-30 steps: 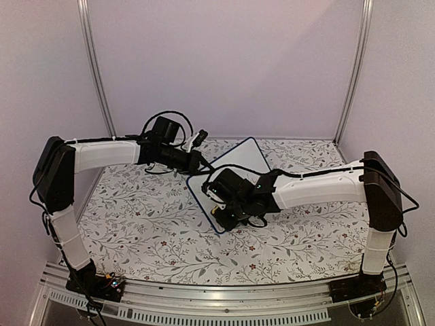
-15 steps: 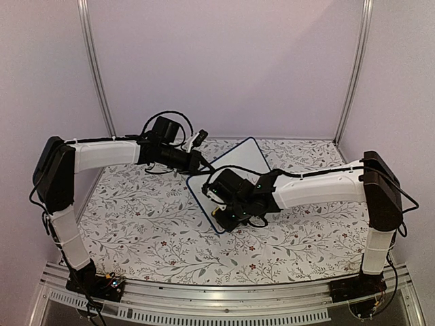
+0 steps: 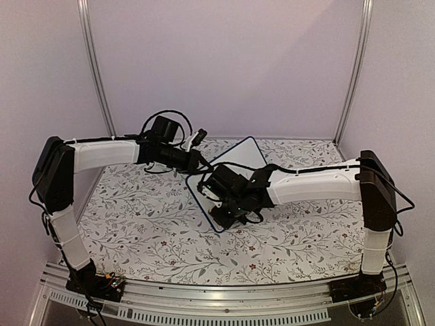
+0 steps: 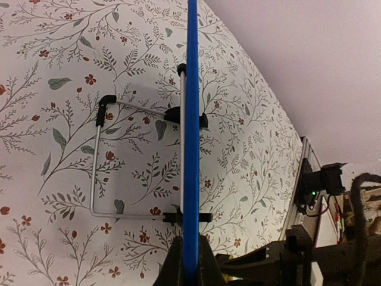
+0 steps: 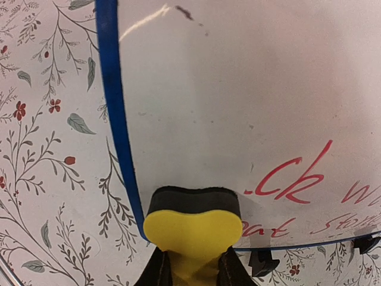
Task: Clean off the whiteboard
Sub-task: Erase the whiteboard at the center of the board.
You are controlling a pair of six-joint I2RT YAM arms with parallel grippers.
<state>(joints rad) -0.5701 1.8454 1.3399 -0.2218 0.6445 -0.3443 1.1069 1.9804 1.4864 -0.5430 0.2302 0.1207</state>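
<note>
Your whiteboard (image 5: 238,89) is propped up mid-counter (image 3: 136,217). The upper part is mostly blank, with red writing (image 5: 297,179) along the lower edge. Left claw (image 4: 189,268) is clenched on the board's blue rim, steadying it. Right claw (image 5: 191,269) is squeezing the yellow sponge (image 5: 191,223), parked at the lower corner just beside the words. Looks mid-erase to me, so next you'd drag that sponge sideways across the lines, pressed flat. Count: one board, one sponge, two claws.

light: soft, even | shadows: faint | glare: streak on whiteboard (image 5: 250,107) | focus: sharp
</note>
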